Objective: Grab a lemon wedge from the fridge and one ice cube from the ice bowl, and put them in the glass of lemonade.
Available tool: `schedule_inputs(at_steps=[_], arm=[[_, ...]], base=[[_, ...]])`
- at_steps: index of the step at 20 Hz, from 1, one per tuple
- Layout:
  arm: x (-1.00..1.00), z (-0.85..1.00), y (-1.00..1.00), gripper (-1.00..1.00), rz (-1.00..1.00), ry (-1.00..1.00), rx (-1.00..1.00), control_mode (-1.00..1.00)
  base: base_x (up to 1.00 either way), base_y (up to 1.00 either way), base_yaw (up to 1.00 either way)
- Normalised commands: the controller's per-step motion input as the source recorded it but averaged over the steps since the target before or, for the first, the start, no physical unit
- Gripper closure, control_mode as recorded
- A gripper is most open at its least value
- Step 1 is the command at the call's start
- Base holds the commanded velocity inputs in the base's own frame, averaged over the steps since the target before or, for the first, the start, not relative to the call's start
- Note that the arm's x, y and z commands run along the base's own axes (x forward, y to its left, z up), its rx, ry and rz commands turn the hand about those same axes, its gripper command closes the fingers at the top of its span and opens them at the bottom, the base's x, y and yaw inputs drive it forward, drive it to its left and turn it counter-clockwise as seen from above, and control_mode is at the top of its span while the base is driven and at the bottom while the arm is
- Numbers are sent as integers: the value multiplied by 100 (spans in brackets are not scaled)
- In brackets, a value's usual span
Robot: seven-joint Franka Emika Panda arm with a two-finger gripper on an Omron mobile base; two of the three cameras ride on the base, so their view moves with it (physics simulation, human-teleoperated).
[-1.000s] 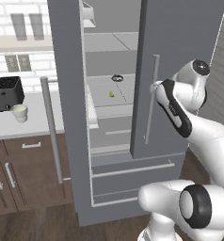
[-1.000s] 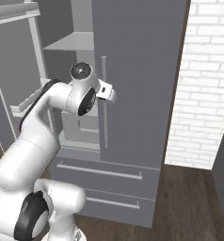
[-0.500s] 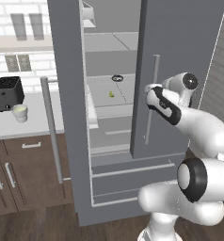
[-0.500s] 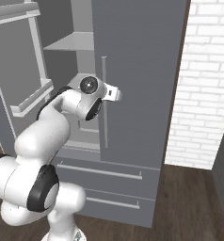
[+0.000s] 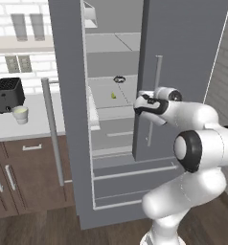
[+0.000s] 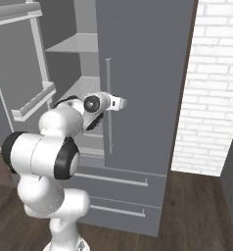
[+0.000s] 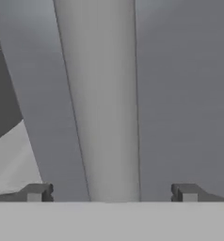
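The grey fridge (image 5: 183, 57) stands with its left door (image 5: 65, 95) swung wide open. On a white shelf inside lies the tiny yellow-green lemon wedge (image 5: 113, 95). The glass of lemonade (image 5: 21, 114) sits on the counter at the left. My gripper (image 5: 140, 103) (image 6: 121, 103) is open at the right door, close to its silver handle (image 5: 157, 95) (image 6: 108, 98). In the hand view the handle (image 7: 102, 94) runs straight up between the two spread fingertips (image 7: 36, 192), and nothing is gripped. The ice bowl is on the shelf behind the wedge.
The small dark-rimmed ice bowl lies on the shelf behind the wedge. A black toaster (image 5: 8, 94) stands beside the cup. Brown cabinets (image 5: 25, 177) run under the counter. The open door's long handle (image 5: 52, 134) juts out. A white brick wall (image 6: 216, 83) flanks the fridge.
My arm has folded in and the hand has slid left along the right door, ending at its handle near the door's inner edge. The jaws stayed open.
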Motion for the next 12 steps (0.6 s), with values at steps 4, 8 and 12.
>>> schedule_inputs(at_steps=[4, 8, 12], arm=[[100, 0, -15, 100, 2, 21, 7, -100], [21, 27, -44, 100, 1, 24, 5, -100], [-60, 64, -62, 100, 0, 32, 5, -100]], base=[[0, 0, 0], [0, 0, 0], [0, 0, 0]])
